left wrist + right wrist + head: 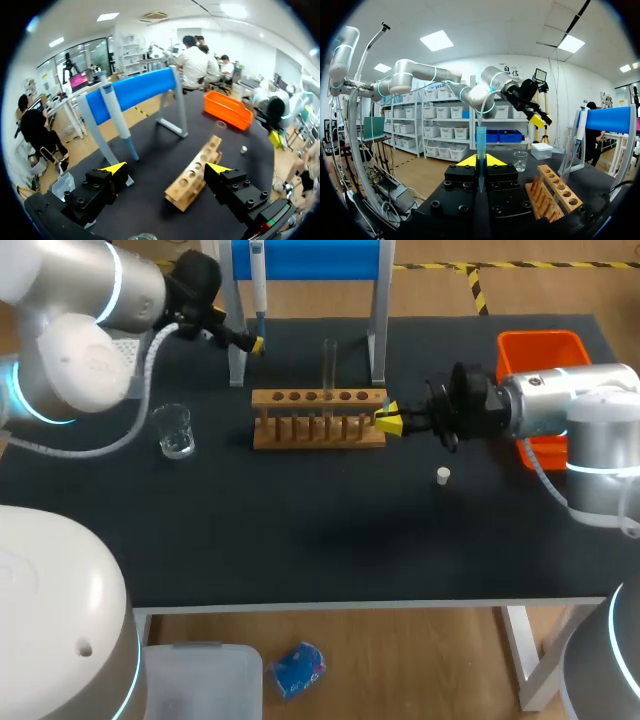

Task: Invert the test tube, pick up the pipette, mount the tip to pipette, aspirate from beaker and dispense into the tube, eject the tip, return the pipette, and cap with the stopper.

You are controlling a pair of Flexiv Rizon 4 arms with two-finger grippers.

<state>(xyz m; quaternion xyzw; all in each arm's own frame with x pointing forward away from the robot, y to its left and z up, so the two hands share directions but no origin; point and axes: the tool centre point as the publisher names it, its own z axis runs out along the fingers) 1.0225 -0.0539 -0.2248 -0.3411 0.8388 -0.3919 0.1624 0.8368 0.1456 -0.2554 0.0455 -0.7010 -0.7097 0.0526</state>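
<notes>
The beaker (173,430) sits at the rack's (318,418) nine o'clock. The left gripper (250,343), fingers apart, is beside the hanging pipette (258,280). The test tube (329,362) stands upright in the rack. The right gripper (388,420) clamps a blue tip (481,145) at three, with the stopper (443,475) at four.

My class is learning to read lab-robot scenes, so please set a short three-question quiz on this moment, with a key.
1. Fill in: the test tube stands upright in the wooden ____.
2. True or false: the right gripper is shut on a blue pipette tip.
3. The white stopper is: A) in the test tube; B) in the right gripper; C) lying on the table.
Key: 1 rack; 2 true; 3 C.
</notes>
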